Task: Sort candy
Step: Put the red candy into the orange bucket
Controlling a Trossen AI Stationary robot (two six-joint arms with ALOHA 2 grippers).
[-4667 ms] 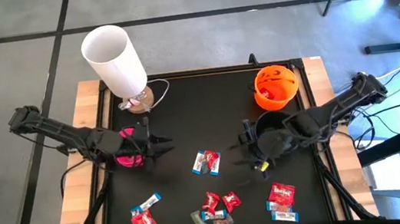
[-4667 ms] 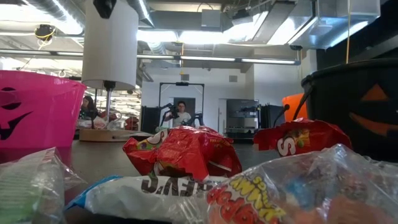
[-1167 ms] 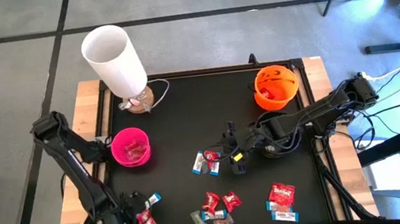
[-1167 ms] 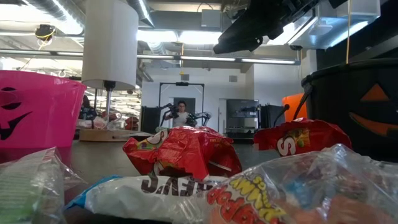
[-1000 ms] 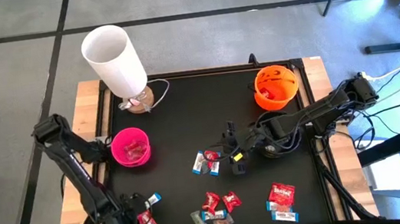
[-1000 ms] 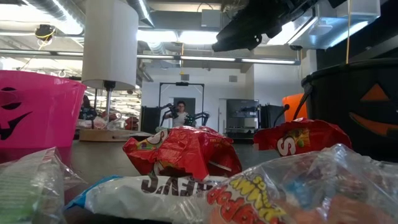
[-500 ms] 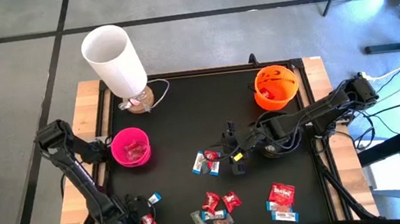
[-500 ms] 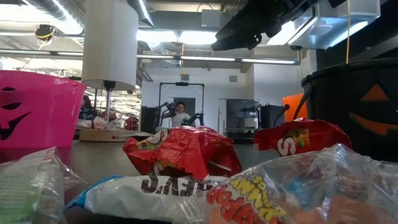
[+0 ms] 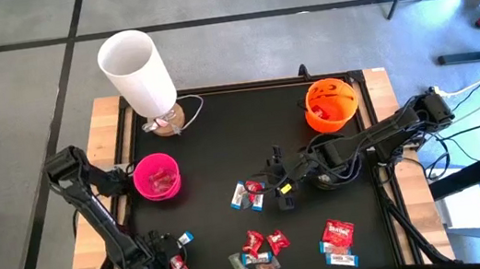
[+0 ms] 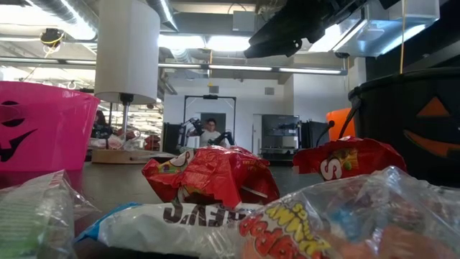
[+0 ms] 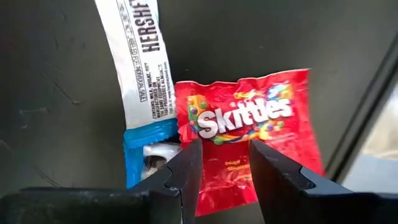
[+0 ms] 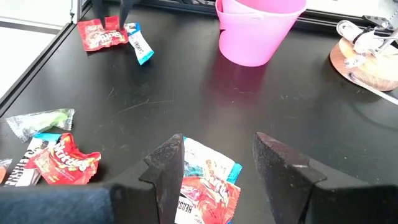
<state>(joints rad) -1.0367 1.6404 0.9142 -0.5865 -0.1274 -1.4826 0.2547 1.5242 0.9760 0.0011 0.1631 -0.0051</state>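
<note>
**Both grippers poised over sweets**

At the table's near-left corner, the left gripper (image 11: 221, 177) stood part-open, fingers straddling a shiny red Skittles packet (image 11: 249, 134) beside a silvery Hershey's wrapper (image 11: 140, 62). Mid-table, the right gripper (image 12: 221, 165) hung part-open and empty over a blue-and-white sweet (image 12: 205, 180).

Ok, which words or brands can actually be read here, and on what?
"Skittles": red packet between the left gripper's fingers.
"HERSHEY" (cut off at the frame edge): white-and-blue wrapper beside it.
Small print on both: too small.
Wrappers close to the low camera: only partial letters, unreadable.
Wrapper under the right gripper: only part of a logo, seemingly HERSHEY'S.
</note>
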